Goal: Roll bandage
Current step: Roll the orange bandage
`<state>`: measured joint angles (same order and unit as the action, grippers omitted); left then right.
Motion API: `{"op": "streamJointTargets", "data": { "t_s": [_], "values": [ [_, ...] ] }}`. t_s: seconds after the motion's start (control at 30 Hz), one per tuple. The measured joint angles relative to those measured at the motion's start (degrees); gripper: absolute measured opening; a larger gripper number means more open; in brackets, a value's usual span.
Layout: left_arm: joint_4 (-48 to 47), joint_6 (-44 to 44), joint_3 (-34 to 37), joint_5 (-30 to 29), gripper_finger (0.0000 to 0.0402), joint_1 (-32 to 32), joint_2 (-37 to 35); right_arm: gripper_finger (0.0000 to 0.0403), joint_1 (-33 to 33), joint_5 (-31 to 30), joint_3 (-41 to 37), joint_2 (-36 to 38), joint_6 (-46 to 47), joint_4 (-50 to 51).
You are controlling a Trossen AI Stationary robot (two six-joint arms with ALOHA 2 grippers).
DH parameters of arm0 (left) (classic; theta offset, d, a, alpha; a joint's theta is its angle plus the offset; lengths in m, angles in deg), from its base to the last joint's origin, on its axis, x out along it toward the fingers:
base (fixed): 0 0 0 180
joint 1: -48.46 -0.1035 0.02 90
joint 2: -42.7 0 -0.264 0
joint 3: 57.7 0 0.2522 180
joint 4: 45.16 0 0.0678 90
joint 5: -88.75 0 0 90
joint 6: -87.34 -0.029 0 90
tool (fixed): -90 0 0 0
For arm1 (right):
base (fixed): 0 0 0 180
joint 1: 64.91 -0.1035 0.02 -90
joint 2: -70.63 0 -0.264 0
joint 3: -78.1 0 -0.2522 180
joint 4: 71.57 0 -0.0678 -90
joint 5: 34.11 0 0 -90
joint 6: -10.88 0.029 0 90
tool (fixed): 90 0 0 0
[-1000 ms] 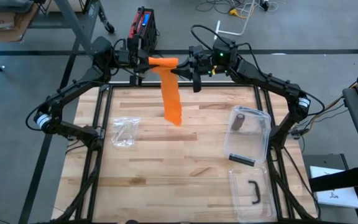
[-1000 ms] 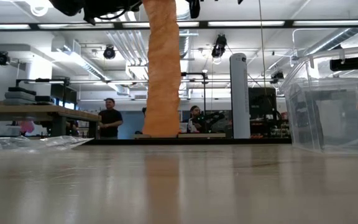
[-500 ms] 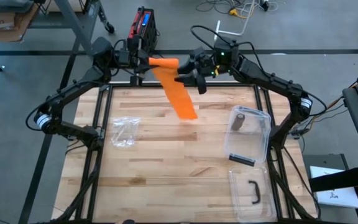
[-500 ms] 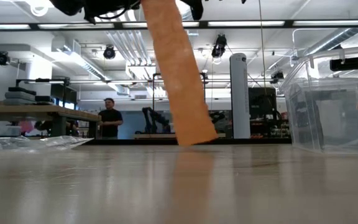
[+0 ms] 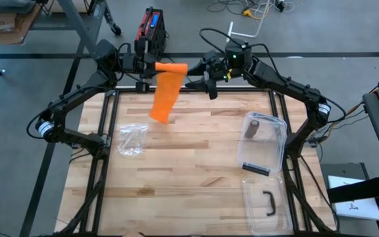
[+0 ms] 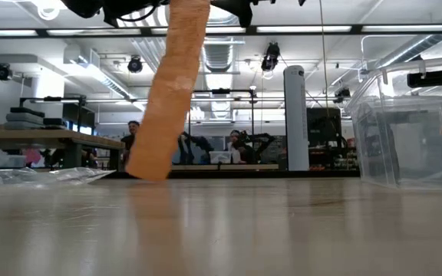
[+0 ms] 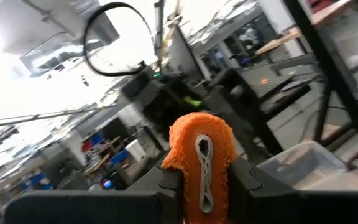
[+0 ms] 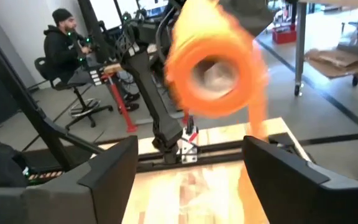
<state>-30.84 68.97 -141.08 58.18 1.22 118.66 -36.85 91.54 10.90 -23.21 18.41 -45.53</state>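
Far left of the bandage roll (image 5: 172, 66): crumpled plastic bag (image 5: 131, 139) lying flat on the table (image 5: 176, 184), well clear of the work.

Just left of the roll: left gripper (image 5: 146, 68), pinched narrow on the roll's end, holding it high over the table's far edge. Clamped hard enough to squash the core, judging by the left wrist view, with the orange wraps (image 7: 201, 158) bulging between the fingers (image 7: 244, 177).

Below the roll: loose tail (image 5: 164, 97) hanging down and slanting toward the bag side, lower end seemingly just above the wood. Risk here: free swing, twist or drag on the table, giving uneven wraps; also slack turns loosening with nothing holding the tail.

Right of the roll: right gripper (image 5: 204, 80), jaws spread wide, holding nothing, roll directly ahead of it in the right wrist view (image 8: 213, 71). Risk: closing off-centre and knocking the roll out of the left grip.

Further right: clear containers (image 5: 263, 141), untouched.

Hard to judge: tail's tip against the tabletop, probably not touching; both grippers cut off at the top of the low view; roll blurred.
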Motion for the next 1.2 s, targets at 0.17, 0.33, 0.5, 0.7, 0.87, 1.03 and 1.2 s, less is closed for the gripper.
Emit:
{"op": "streamJointTargets", "data": {
  "t_s": [0.17,0.33,0.5,0.7,0.87,1.03,1.2],
  "values": [
    [0.0,0.3,0.0,1.6,0.0048,0.0,-0.2,0.0306,1.1,0.2,0.7,0.5,-0.2,0.0],
    [0.0,0.1,0.0,3.2,0.0048,0.0,-0.8,0.033,1.9,0.4,1.7,2.4,-2.5,1.1],
    [-0.1,-1.7,0.0,3.2,0.0048,0.0,-1.0,0.0347,1.9,0.3,1.9,2.7,0.7,-0.5],
    [-1.6,-10.0,0.0,7.0,0.0048,0.0,-0.5,0.0348,1.3,0.3,2.0,-0.7,12.6,-7.8],
    [-1.8,-10.7,0.0,9.3,0.0048,0.0,-0.6,0.0348,1.0,0.4,2.1,-2.5,19.6,-12.4],
    [-3.0,-11.8,0.0,12.0,0.0048,-0.2,-0.4,0.0348,-0.8,0.7,1.9,-4.7,21.8,-14.8],
    [-3.5,-13.2,0.0,12.2,0.0048,-0.7,-0.3,0.0348,-1.9,0.6,2.0,-4.5,22.6,-15.8]
  ]
}}
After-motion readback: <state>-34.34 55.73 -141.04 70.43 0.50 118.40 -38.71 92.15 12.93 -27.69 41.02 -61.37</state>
